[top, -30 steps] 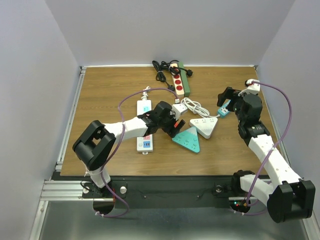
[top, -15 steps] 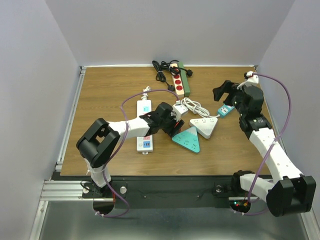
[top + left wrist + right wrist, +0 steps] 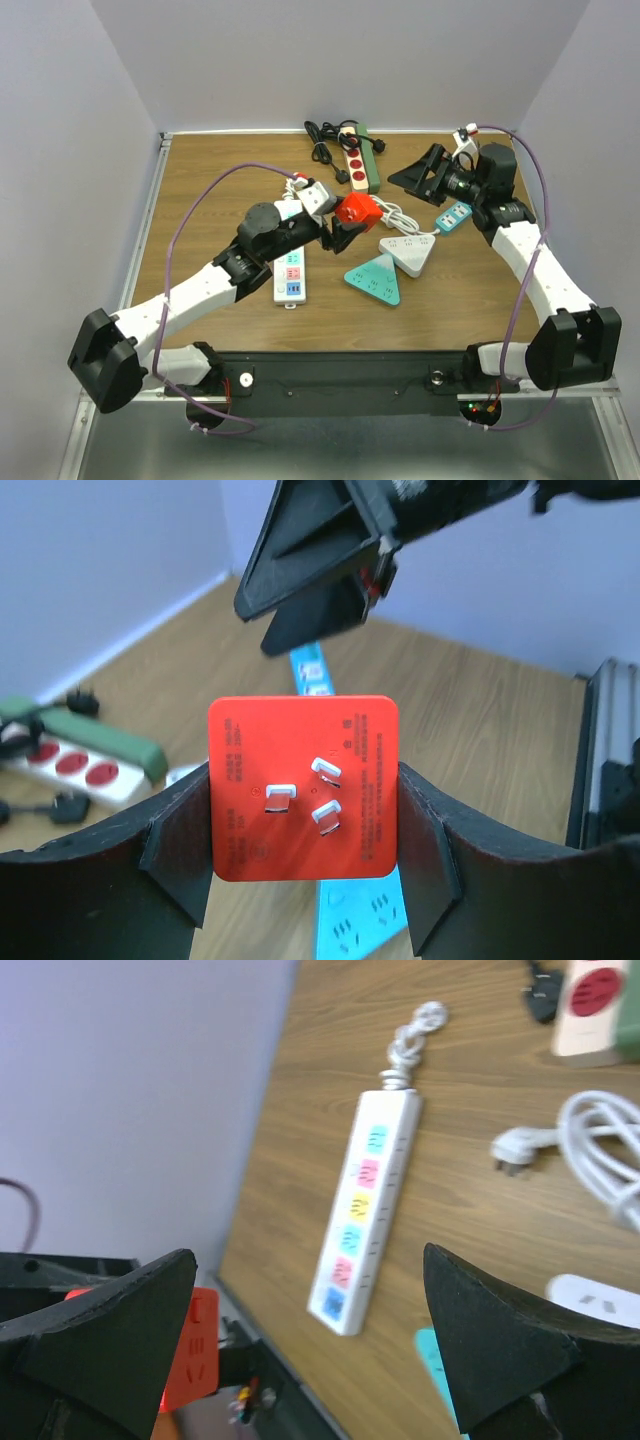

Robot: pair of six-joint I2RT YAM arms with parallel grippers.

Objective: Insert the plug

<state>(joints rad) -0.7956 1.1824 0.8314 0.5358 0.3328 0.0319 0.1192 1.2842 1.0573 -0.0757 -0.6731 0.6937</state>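
My left gripper (image 3: pixel 347 222) is shut on a red cube plug (image 3: pixel 353 211) and holds it above the table's middle. In the left wrist view the plug (image 3: pixel 303 785) sits between both fingers (image 3: pixel 175 850), its three prongs facing the camera. My right gripper (image 3: pixel 425 175) is open and empty, raised at the back right and pointing towards the plug. It fills the top of the left wrist view (image 3: pixel 320 570). In the right wrist view my gripper (image 3: pixel 305 1350) shows wide-open jaws, with the plug (image 3: pixel 190 1360) at the lower left.
On the table lie a long white strip with coloured sockets (image 3: pixel 290 265), a teal triangular strip (image 3: pixel 375 278), a white triangular strip (image 3: pixel 408 252), a small teal strip (image 3: pixel 452 216), a coiled white cable (image 3: pixel 385 212), and a red-socket strip (image 3: pixel 358 165) at the back.
My left arm has stretched out and lifted; the red plug now shows in its gripper. My right gripper has swung up and left, towards the back, and faces the plug.
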